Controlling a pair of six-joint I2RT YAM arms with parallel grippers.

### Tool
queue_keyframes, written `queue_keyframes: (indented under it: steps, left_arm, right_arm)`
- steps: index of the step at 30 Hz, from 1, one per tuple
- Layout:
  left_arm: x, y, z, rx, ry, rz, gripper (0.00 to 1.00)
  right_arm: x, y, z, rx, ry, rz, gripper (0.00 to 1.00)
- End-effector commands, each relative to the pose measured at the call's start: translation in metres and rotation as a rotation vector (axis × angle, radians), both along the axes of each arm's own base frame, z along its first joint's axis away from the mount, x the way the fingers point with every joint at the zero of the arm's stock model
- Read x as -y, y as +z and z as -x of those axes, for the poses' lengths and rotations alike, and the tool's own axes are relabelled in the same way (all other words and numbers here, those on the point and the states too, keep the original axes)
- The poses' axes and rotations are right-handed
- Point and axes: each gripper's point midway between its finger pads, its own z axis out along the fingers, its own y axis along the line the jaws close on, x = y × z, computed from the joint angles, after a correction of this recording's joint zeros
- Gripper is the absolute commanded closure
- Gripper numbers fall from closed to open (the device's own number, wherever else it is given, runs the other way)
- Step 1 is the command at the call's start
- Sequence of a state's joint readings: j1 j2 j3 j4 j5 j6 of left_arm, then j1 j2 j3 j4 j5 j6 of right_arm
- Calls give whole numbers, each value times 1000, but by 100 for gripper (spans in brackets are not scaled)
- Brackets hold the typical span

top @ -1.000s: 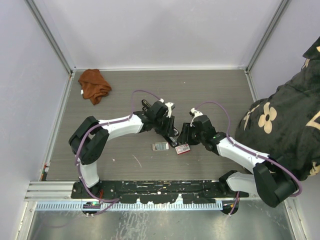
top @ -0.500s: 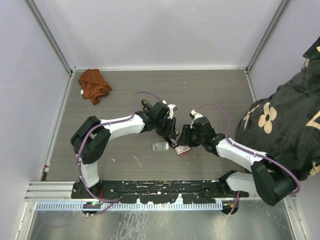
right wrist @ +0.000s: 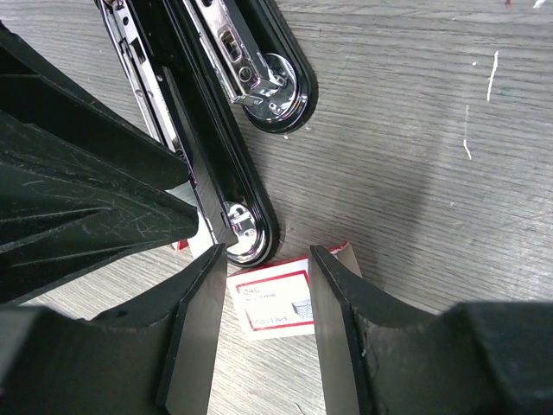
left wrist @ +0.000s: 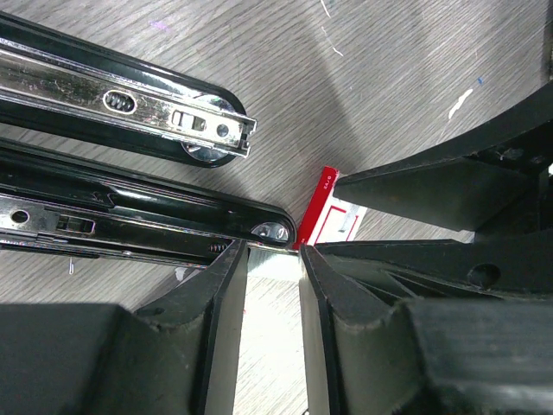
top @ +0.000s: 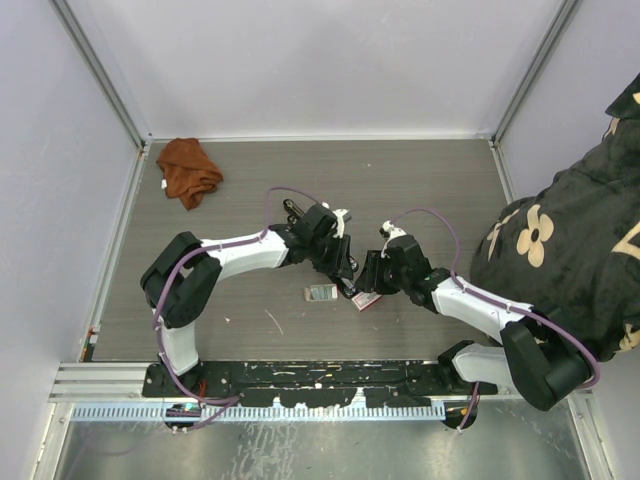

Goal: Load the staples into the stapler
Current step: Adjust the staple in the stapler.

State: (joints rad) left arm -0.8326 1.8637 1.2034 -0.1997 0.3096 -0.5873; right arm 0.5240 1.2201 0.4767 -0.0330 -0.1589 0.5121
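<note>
**Both arms are closing in on the open stapler while a strip of staples is already out at its channel**

Nearest to the arm bases, the grey tray (top: pixel 321 292) with the staples is lying on the bench (top: pixel 430 190). The red-and-white box (right wrist: pixel 272 303) is lying just beside it, to the right. The tray is sitting where it was a second ago; the box has turned a little.

Just behind them, the two arms are drawing slightly closer together than before. The left fingers (left wrist: pixel 220 303) are narrowing a little and hovering at the rounded tip of the stapler (left wrist: pixel 130 220). The stapler is lying opened out in two long parts, the chrome rail apart from the black channel. A pale staple strip is showing in the narrow gap between these fingers. I cannot tell if they are gripping it. The right fingers (right wrist: pixel 194 320) are standing apart with the box showing in their gap, and I cannot tell whether they are pinching it.

In my judgement the loading is only being lined up, because I am seeing the strip only at the tip end of the channel.

Farthest back, an orange cloth (top: pixel 188 168) is lying near the left corner.
</note>
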Motion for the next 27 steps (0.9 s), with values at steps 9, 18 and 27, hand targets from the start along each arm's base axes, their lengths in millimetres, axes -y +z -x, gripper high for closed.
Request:
queue_keyframes:
  steps: [9,18,27]
  left_arm:
    - [23,49,13,-10,-31,204,70]
    - [25,49,19,-30,-41,216,70]
    - [20,48,22,-1,-47,185,71]
  right_arm:
    - [-2,4,-8,32,-21,-22,51]
    - [-3,4,-8,31,-21,-24,51]
    - [1,7,-8,43,-37,-20,51]
